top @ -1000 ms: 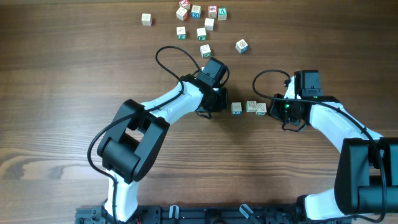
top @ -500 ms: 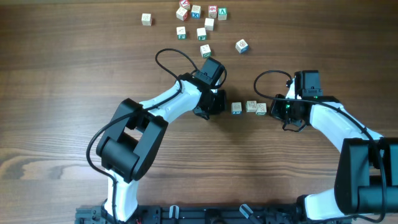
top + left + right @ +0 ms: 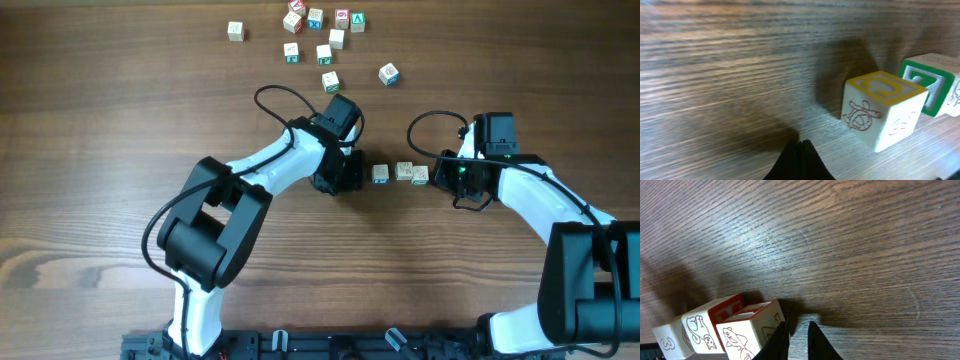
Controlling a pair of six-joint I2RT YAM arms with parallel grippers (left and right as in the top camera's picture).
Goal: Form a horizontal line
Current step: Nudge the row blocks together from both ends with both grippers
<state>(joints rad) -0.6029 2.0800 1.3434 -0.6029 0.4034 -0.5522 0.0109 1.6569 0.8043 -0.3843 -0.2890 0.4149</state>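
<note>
Three pale letter cubes lie in a short row at mid-table: the left cube (image 3: 381, 174), the middle cube (image 3: 404, 171) and the right cube (image 3: 420, 175). The middle and right cubes touch, while a small gap separates the left one. My left gripper (image 3: 356, 172) sits just left of the row, shut and empty (image 3: 801, 145). In its wrist view the yellow-topped cube (image 3: 882, 112) stands ahead and to the right, with a green-faced cube (image 3: 927, 82) behind it. My right gripper (image 3: 436, 176) is at the row's right end, its fingers a narrow gap apart (image 3: 797, 332) beside the end cube (image 3: 747, 330).
Several loose letter cubes are scattered at the far edge of the table, the nearest being one (image 3: 330, 81) behind my left arm and another (image 3: 389, 73). A lone cube (image 3: 235, 31) lies at the far left. Both arms' cables loop above the wrists.
My left gripper has shifted slightly toward the table's front, staying left of the row. The three cubes and my right arm have not moved.
</note>
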